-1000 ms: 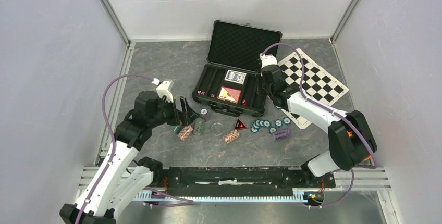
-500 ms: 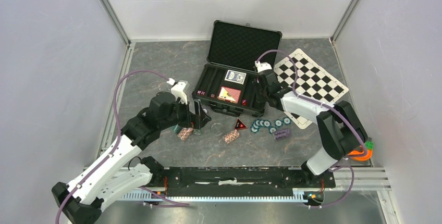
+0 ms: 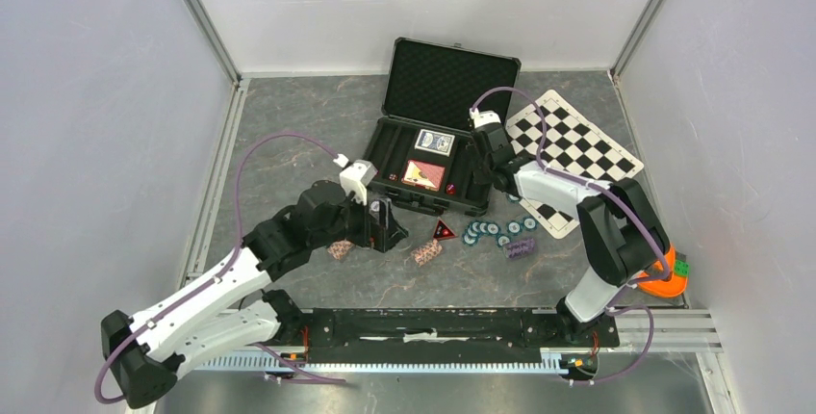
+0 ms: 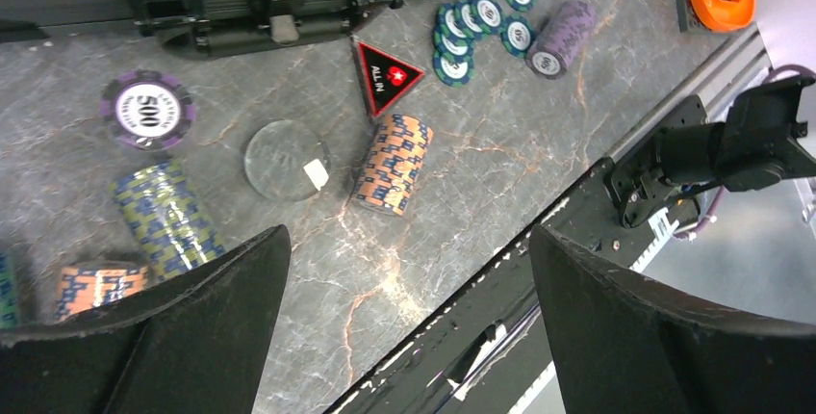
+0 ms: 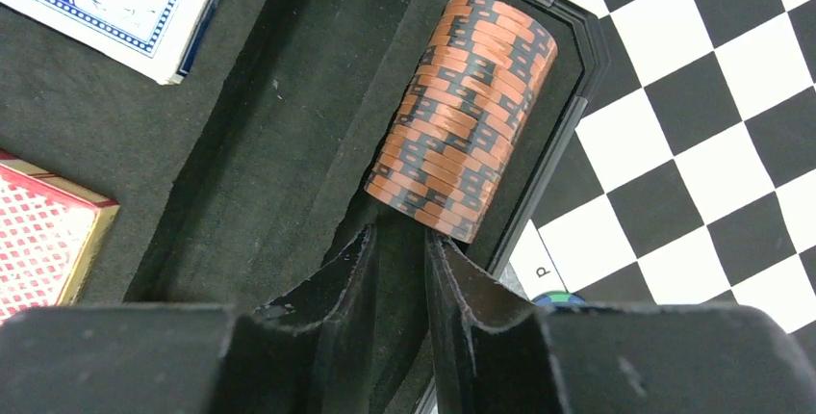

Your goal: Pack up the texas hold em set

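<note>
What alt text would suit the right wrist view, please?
A roll of brown striped poker chips lies in the black foam-lined case, the empty right gripper narrowly parted below it. Blue card deck and red card deck at left, chequered mat at right.

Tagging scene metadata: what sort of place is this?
Probably a lab robot test cell, not a home: plain pale panel walls on aluminium posts, a grey stone-pattern tabletop, and a black mounting rail along its near edge.
</note>
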`<move>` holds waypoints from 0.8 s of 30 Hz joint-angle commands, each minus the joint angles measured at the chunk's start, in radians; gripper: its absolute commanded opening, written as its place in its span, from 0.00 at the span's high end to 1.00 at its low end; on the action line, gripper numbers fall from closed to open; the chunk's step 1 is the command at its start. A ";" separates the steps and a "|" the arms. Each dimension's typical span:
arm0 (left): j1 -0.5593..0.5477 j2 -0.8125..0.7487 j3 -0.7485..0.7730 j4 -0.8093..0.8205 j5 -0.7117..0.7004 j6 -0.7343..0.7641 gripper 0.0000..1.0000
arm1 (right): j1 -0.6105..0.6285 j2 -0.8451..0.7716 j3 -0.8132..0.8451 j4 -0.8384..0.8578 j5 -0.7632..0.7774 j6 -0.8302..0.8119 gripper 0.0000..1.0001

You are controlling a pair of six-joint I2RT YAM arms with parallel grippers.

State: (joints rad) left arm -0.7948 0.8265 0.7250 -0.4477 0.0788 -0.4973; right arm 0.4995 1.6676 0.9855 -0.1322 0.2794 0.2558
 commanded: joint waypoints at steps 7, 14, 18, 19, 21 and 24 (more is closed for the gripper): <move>-0.100 0.085 -0.021 0.125 -0.075 -0.001 0.00 | -0.019 -0.122 -0.016 0.043 -0.156 -0.032 0.57; -0.218 0.134 -0.045 0.208 -0.183 0.147 0.00 | -0.018 -0.377 -0.153 0.043 -0.247 -0.048 0.48; -0.286 0.215 -0.028 0.221 -0.243 0.224 0.00 | -0.018 -0.584 -0.331 0.111 -0.276 -0.043 0.27; -0.295 0.237 -0.028 0.232 -0.240 0.235 0.00 | -0.018 -0.630 -0.353 0.104 -0.278 -0.046 0.25; -0.309 0.279 -0.027 0.253 -0.257 0.248 0.00 | -0.018 -0.694 -0.383 0.065 -0.243 -0.048 0.23; -0.330 0.329 -0.030 0.279 -0.284 0.291 0.00 | -0.018 -0.809 -0.448 0.047 -0.153 -0.020 0.16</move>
State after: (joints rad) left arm -1.0988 1.1088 0.6846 -0.2523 -0.1310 -0.3161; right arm 0.4824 0.9672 0.6025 -0.0845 0.0444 0.2207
